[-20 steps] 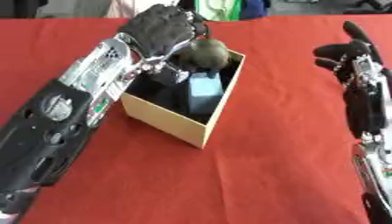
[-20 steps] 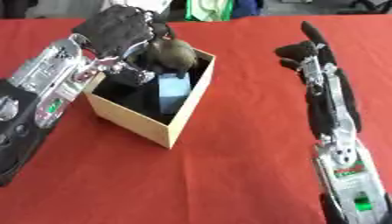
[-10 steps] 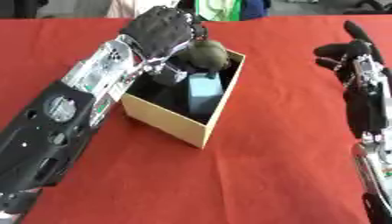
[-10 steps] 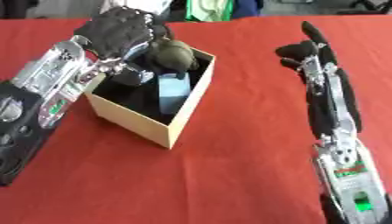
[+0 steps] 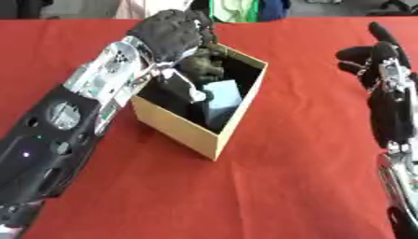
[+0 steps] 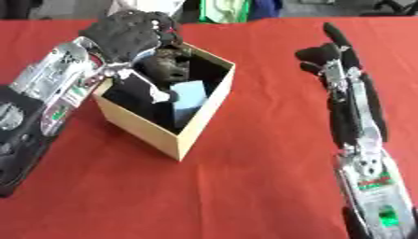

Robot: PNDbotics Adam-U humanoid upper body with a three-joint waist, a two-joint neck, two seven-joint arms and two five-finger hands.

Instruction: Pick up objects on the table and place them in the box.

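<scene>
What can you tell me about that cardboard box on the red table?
The box is a small open-topped carton, tan outside and dark inside, like plain cardboard. It stands upright on the red tablecloth, turned so one corner faces the camera. Inside are a pale blue block and a dark olive lumpy object near the far side. The robot's left hand hangs over its far-left rim, fingers curled by the olive object.

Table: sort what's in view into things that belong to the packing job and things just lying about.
Belongs to the job:
box
dark round object under the left hand
light blue block in the box

Just there:
right hand, idle above the red table
bright cloth beyond the far edge
</scene>
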